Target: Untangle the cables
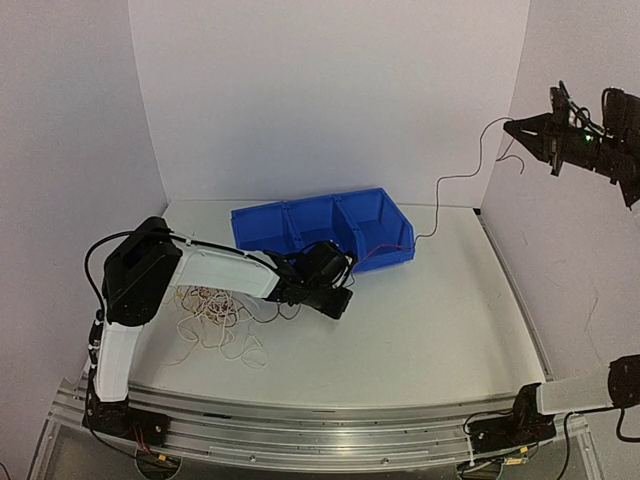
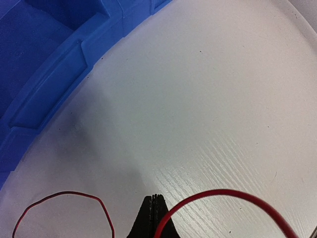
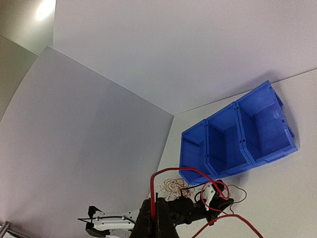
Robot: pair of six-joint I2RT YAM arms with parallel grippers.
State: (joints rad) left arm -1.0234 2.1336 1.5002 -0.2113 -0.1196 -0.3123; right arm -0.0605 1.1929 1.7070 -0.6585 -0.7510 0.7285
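Note:
The cables lie mostly as a tangled pile (image 1: 215, 315) of white, yellow-orange and dark red wire on the table, beneath my left arm. One dark red cable (image 1: 437, 195) runs from my raised right gripper (image 1: 512, 127) down past the bin's right corner to my left gripper (image 1: 340, 300), which is low on the table in front of the bin. In the left wrist view the left gripper (image 2: 156, 197) is shut, and the red cable (image 2: 223, 192) comes out at its seam and arcs right. The right gripper (image 3: 157, 201) is shut on the red cable (image 3: 188, 169).
A blue bin (image 1: 300, 225) with three compartments stands at the back of the table, just beyond my left gripper; its wall (image 2: 44, 74) fills the upper left of the left wrist view. Another red cable loop (image 2: 64, 193) lies left of the jaws. White walls enclose the table.

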